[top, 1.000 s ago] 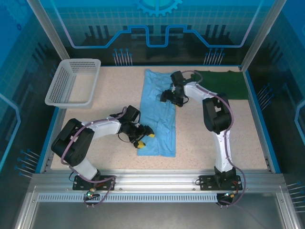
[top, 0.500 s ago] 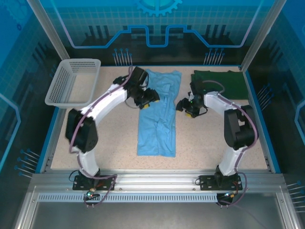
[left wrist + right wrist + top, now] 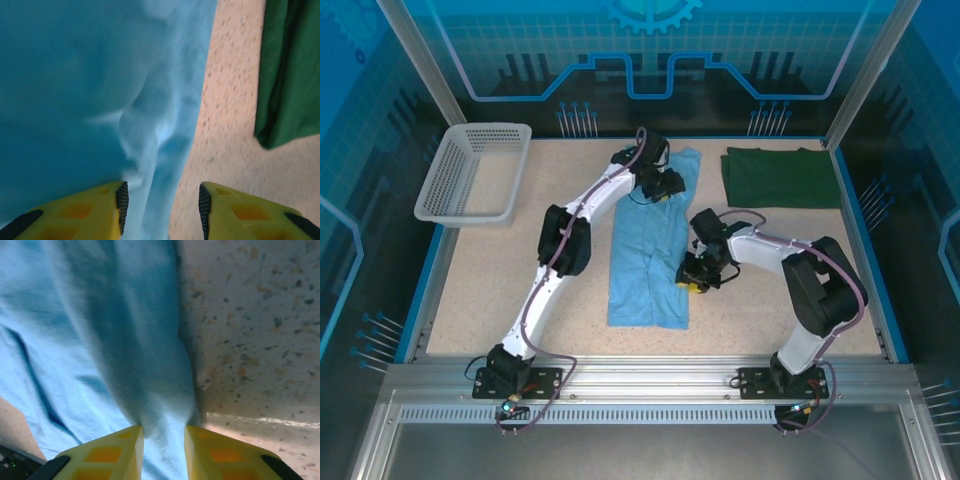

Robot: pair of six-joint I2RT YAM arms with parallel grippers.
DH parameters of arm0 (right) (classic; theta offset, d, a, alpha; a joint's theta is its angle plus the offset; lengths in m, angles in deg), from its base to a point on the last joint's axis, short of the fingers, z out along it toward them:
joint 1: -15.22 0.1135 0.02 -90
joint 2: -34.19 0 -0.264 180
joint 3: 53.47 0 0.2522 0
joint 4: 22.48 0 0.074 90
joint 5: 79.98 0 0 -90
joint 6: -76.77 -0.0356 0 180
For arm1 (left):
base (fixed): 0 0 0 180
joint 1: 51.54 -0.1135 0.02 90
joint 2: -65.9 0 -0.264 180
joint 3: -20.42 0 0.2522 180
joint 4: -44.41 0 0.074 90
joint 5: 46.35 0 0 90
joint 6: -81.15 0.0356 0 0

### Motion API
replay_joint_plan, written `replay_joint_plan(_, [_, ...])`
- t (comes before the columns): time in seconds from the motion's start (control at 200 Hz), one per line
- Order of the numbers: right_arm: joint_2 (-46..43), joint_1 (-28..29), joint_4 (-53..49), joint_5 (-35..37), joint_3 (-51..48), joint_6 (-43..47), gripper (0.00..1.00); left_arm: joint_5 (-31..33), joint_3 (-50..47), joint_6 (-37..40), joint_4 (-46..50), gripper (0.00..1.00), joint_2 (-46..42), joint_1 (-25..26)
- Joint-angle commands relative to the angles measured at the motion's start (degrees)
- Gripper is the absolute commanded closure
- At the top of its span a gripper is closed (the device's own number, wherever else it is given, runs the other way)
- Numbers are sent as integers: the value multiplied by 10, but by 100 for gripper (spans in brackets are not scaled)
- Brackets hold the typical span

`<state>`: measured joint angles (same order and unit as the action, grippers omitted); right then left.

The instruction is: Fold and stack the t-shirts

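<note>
If lifted now off bench, could skew or drop blue t-shirt lying mid-bench left of folded green t-shirt: left hand apart astride far edge, right hand part open at right edge.

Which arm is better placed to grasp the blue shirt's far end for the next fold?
Left. The left gripper straddles the blue shirt's far end; the right gripper is part open at its right edge, nearer the middle.
</note>
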<state>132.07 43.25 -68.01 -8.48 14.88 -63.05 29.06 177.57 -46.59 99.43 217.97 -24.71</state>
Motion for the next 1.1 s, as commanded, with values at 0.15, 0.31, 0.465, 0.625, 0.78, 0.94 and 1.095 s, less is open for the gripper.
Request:
replay_joint_plan(0.15, [29, 5, -55, 18, -38, -50, 72, 58, 62, -53, -15, 57, 79, -14])
replay_joint_plan(0.31, [10, -14, -72, 39, -59, -69, 71, 94, 46, -84, -20, 55, 81, -21])
replay_joint_plan(0.465, [2, -32, -82, 49, -61, -71, 67, 95, 48, -121, -39, 55, 90, -38])
replay_joint_plan(0.625, [-9, -53, -101, 61, -45, -46, 57, 92, 58, -136, -65, 55, 93, -48])
replay_joint_plan(0.78, [-19, -63, -107, 34, 17, 10, 46, 51, 78, -140, -93, 51, 90, -54])
replay_joint_plan(0.94, [-54, -63, -107, 8, 32, 33, 35, -2, 75, -157, -127, 40, 56, -50])
replay_joint_plan(1.095, [-91, -66, -112, 3, 13, 43, 32, -87, 41, -208, -197, 28, 19, -38])
